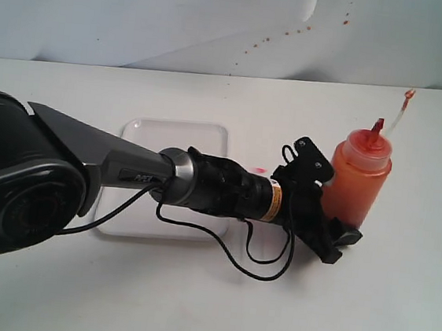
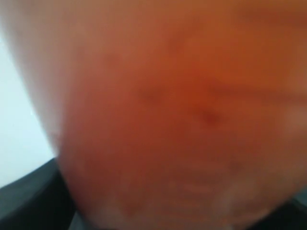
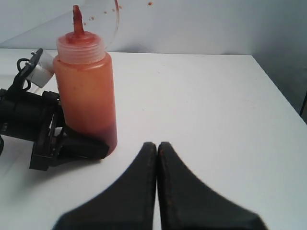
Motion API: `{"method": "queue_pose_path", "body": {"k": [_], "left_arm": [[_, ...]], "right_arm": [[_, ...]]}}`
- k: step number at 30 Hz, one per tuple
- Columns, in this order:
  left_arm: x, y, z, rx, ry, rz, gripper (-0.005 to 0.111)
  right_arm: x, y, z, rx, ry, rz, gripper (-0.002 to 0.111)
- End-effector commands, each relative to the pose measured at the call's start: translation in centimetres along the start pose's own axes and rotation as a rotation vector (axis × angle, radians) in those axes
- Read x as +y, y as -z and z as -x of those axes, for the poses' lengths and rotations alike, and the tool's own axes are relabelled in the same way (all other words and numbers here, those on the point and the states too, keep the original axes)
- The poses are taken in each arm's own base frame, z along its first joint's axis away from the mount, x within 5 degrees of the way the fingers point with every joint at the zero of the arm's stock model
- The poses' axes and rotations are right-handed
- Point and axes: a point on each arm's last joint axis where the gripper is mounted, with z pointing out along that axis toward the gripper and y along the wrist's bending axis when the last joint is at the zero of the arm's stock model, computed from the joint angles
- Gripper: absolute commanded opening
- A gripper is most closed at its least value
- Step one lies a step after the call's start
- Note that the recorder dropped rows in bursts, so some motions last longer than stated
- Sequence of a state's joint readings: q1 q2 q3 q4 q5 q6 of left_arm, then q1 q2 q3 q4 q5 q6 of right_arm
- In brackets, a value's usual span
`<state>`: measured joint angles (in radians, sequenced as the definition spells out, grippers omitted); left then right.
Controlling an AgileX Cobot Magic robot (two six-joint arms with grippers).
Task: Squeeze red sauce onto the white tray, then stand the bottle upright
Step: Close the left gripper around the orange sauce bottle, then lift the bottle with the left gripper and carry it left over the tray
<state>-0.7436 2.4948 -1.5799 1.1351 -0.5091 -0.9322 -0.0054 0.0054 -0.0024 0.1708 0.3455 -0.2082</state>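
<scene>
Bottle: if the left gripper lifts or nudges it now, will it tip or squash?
Probably heavy for its size: the bottle looks nearly full. Tall and narrow, so a high push could tip it; the left gripper sits low, which should help. The plastic wall will likely give when squeezed, and the nozzle is uncapped.

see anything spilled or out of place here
Yes: red specks dot the white backdrop behind the table, well away from the tray, and a small pink-red spot sits on the table just beside the tray. The bottle stands upright, its nozzle uncapped.
</scene>
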Motion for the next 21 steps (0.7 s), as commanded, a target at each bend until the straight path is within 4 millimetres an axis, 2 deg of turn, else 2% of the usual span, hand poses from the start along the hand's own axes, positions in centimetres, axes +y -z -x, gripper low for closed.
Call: {"method": "queue_pose_path", "body": {"k": [1,5,10,13,16,18,21], "left_arm": [[-0.6,0.0,0.1,0.008,-0.058,-0.046,0.001],[-0.8,0.3,0.7,-0.003,-0.073,-0.055,0.001],[-0.6,1.8,3.5,-0.036,-0.123,-0.018,0.0],[-0.9,3.3,5.6,-0.025,-0.24,-0.004,0.0],[-1.6,5.1,8.1,-0.023,-0.288,-0.016,0.0],[-2.0,6.5,9.8,-0.031,-0.226,-0.016,0.0],[-3.2,9.6,12.6,-0.034,-0.16,-0.045,0.0]], "right_arm": [[0.0,0.0,-0.1,-0.003,-0.005,-0.007,0.0],[0.0,0.0,-0.1,-0.003,-0.005,-0.007,0.0],[0.0,0.0,-0.1,-0.003,-0.005,-0.007,0.0],[0.0,0.0,-0.1,-0.003,-0.005,-0.007,0.0],[0.0,0.0,-0.1,-0.003,-0.005,-0.007,0.0],[0.0,0.0,-0.1,-0.003,-0.005,-0.007,0.0],[0.0,0.0,-0.1,-0.003,-0.005,-0.007,0.0]]}}
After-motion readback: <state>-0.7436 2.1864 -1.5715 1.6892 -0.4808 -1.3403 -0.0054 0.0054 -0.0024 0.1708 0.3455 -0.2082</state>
